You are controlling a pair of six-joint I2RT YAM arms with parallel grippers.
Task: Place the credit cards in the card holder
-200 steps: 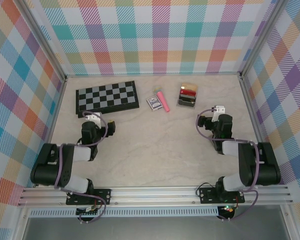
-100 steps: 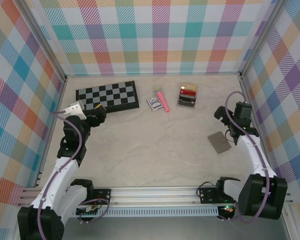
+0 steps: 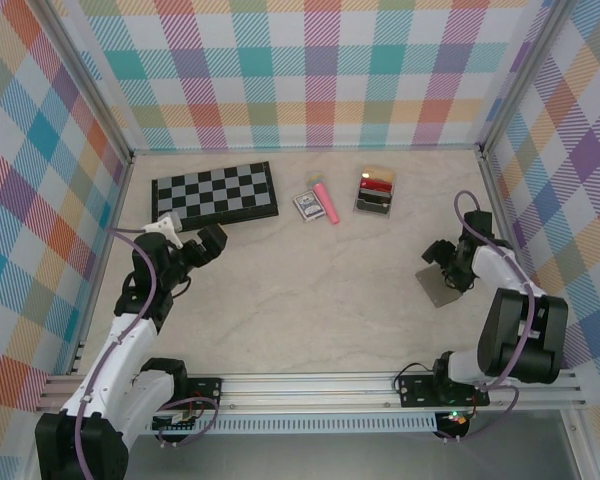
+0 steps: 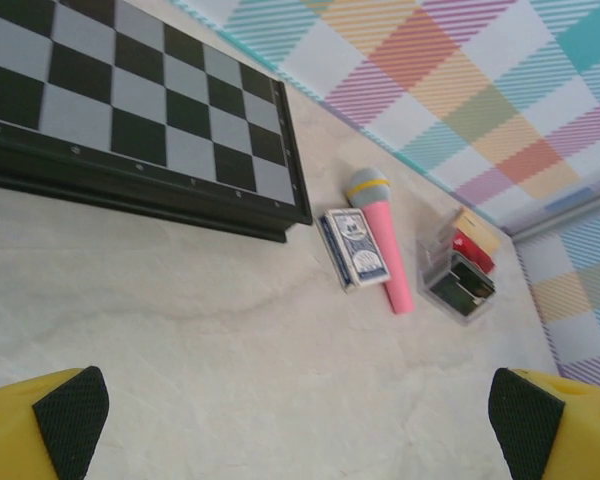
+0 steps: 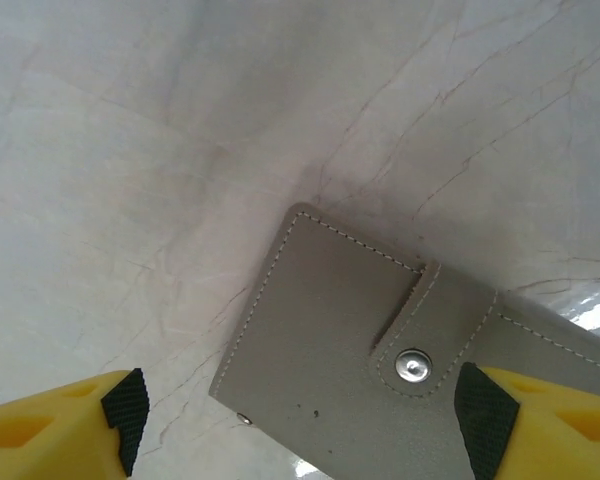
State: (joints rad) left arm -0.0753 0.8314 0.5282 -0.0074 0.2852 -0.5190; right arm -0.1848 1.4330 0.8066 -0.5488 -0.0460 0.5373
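The credit cards [image 3: 377, 183] stand in a small slotted rack at the back of the table: tan-yellow [image 4: 477, 227], red [image 4: 472, 250] and dark [image 4: 460, 287]. The card holder [image 3: 439, 291], a flat grey-brown wallet [image 5: 370, 370] with its snap tab fastened, lies on the table at the right. My right gripper [image 3: 443, 266] hovers just over it, open, one finger over the wallet [image 5: 302, 420] and the other just beside it. My left gripper [image 3: 202, 248] is open above bare table at the left [image 4: 298, 430], facing the rack.
A folded chessboard [image 3: 215, 193] lies at the back left. A patterned blue-white card box [image 3: 306, 205] and a pink toy microphone [image 3: 326, 203] sit between it and the rack. Checked walls close in the table on three sides.
My right gripper has swung down and inward until it is over the wallet. My left gripper has risen and turned.
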